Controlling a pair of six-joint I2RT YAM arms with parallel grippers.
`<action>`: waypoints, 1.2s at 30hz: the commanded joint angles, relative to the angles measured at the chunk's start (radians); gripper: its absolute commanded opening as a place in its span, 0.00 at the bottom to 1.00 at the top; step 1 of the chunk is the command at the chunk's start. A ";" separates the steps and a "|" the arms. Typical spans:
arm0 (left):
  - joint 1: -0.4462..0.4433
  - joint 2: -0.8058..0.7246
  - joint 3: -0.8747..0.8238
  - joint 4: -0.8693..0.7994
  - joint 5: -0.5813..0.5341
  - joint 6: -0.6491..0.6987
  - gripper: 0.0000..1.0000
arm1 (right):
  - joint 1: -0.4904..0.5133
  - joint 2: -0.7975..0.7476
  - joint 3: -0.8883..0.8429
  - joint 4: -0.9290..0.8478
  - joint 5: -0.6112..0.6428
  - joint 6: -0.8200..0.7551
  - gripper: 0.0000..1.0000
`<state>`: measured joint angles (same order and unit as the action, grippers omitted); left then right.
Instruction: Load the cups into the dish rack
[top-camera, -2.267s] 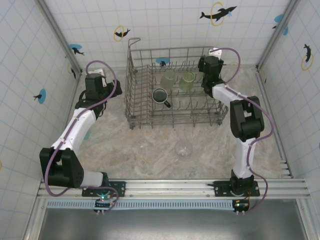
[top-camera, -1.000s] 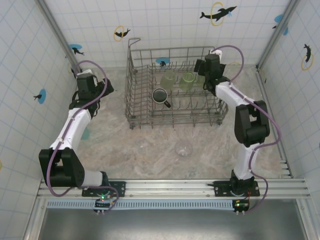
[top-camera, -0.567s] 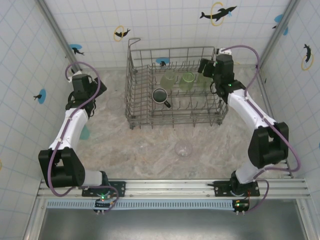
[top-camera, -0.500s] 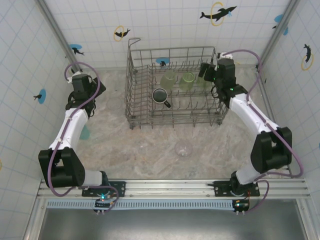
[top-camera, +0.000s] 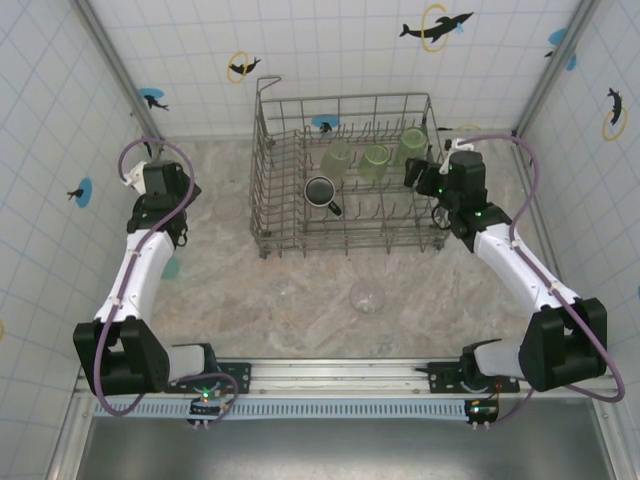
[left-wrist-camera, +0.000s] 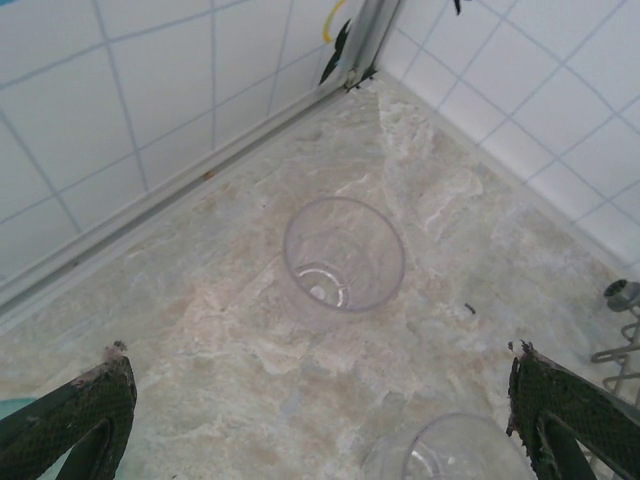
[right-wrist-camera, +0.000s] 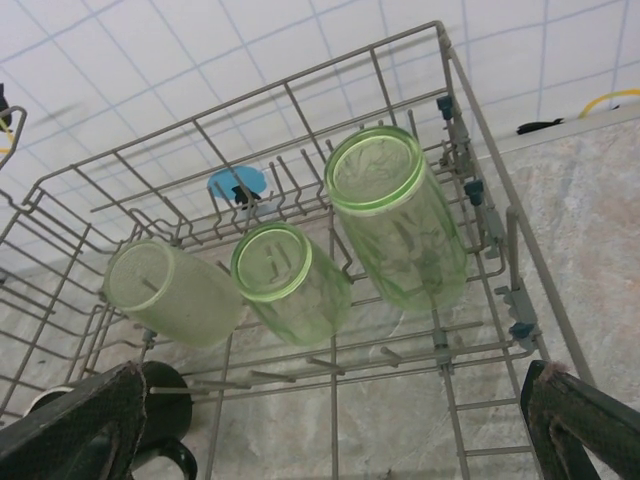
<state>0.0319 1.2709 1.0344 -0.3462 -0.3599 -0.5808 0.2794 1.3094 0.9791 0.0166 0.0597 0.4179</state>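
Spread wide with nothing between the jaws, the right gripper (right-wrist-camera: 333, 372) is held over the 3 o'clock edge of the dish rack (top-camera: 350, 235), pointed across the load. Three tumblers are seen lying tilted on the tines in a row along the far part of the rack. The pale green tumbler (right-wrist-camera: 170, 292) is at 9 o'clock, the middle green tumbler (right-wrist-camera: 290, 282) is beside it, and the third green tumbler (right-wrist-camera: 395, 220) is at 3 o'clock, close to the side wall. The dark mug (top-camera: 320, 190) is lodged toward 6 o'clock from the pale one. Four pieces are thus judged loaded

The left gripper (left-wrist-camera: 318, 358) is likewise opened wide and empty, and it is held over the table (left-wrist-camera: 480, 200) at 9 o'clock of the rack, apart from it. Ahead of its fingers a clear tumbler (left-wrist-camera: 343, 255) is found upright, and the rim of a second clear tumbler (left-wrist-camera: 450, 455) is caught nearer to them. In the overhead view a clear cup (top-camera: 366, 297) is seen on the table at 6 o'clock of the rack, and a teal cup (top-camera: 170, 268) is partly covered by the left arm. Whether that clear cup is one of the two from the wrist view cannot be told. Roughly half the job is judged done, with at least three cups to be gathered and neither gripper yet closed on one
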 joint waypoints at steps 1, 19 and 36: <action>0.001 -0.006 -0.014 -0.081 -0.038 -0.026 0.98 | -0.005 -0.008 -0.022 0.015 -0.062 0.012 1.00; 0.109 0.050 -0.044 -0.232 -0.017 0.013 0.98 | -0.018 0.006 -0.029 -0.054 -0.134 -0.015 1.00; 0.175 0.099 -0.096 -0.197 0.124 0.006 0.97 | 0.006 0.040 0.019 -0.107 -0.142 -0.008 1.00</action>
<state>0.1986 1.3483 0.9543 -0.5472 -0.2810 -0.5770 0.2760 1.3449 0.9546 -0.0677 -0.0856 0.4118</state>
